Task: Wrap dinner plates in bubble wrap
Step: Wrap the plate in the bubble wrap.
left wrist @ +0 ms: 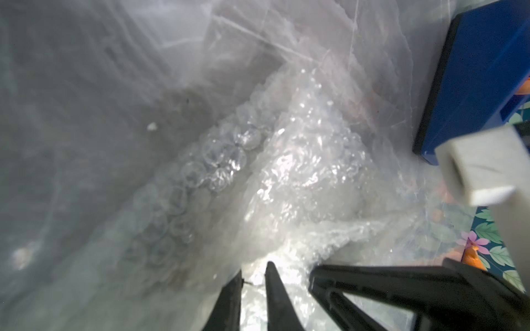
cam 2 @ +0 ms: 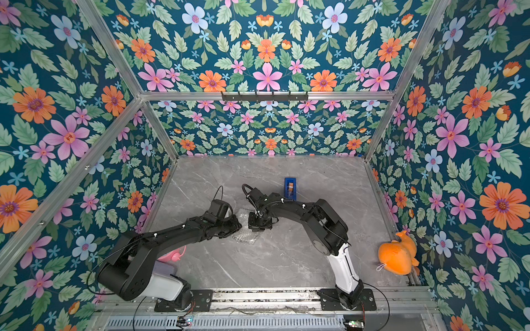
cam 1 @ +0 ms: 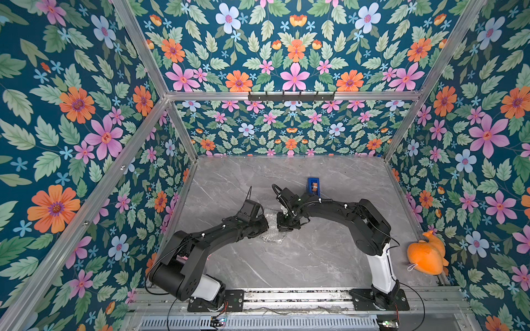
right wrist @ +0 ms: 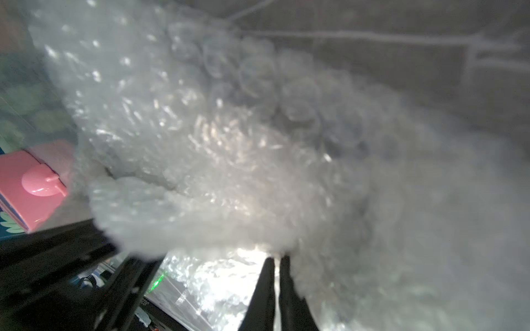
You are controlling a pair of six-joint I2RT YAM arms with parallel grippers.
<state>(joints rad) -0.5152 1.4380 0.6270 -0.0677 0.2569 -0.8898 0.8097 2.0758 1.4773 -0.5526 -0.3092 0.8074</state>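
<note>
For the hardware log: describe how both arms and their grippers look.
The left arm and right arm are black with one white lower link each and black cables held by white ties. The left gripper and right gripper have slim, tapering black fingers.

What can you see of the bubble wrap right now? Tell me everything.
The bubble wrap is a clear, whitish plastic sheet of small round air bubbles, glossy under the light. It lies bunched and crumpled, not spread flat, on the grey marble tabletop between the two arms. In the wrist views its folds fill most of the frame. The left pincer and the right pincer each pinch a fold.
</note>
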